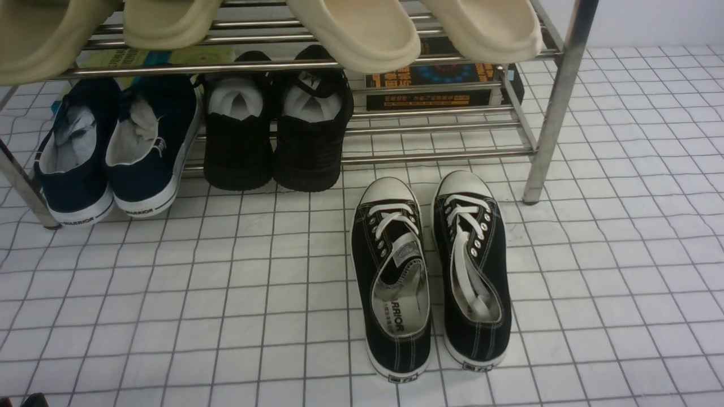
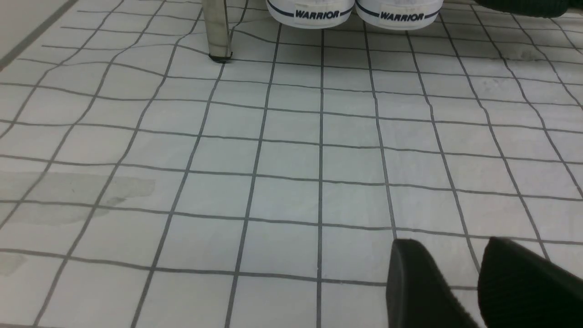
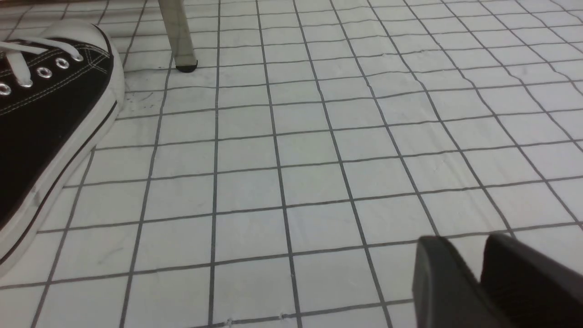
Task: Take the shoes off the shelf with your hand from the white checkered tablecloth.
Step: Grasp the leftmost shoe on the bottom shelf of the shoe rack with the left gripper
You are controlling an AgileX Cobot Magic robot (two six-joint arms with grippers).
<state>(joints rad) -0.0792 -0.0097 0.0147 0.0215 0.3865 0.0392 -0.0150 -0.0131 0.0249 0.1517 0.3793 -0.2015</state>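
Note:
The navy slip-on shoes (image 1: 113,147) stand side by side on the lower tier of the chrome shelf (image 1: 557,102), at its left end, heels toward me. Their white WARRIOR soles (image 2: 314,13) show at the far edge of the left wrist view, next to a shelf leg (image 2: 217,32). My left gripper (image 2: 448,243) hovers low over the white checkered tablecloth (image 1: 226,294), well short of the shoes, with a narrow gap between its fingers and nothing in it. My right gripper (image 3: 460,239) is partly open and empty over bare cloth. Neither gripper shows clearly in the front view.
Black knit shoes with white stuffing (image 1: 277,130) stand on the lower tier right of the navy pair. Black lace-up sneakers (image 1: 430,271) stand on the cloth in front of the shelf, one beside my right gripper (image 3: 45,127). Cream slippers (image 1: 362,31) overhang the top tier. Boxes (image 1: 435,85) lie behind.

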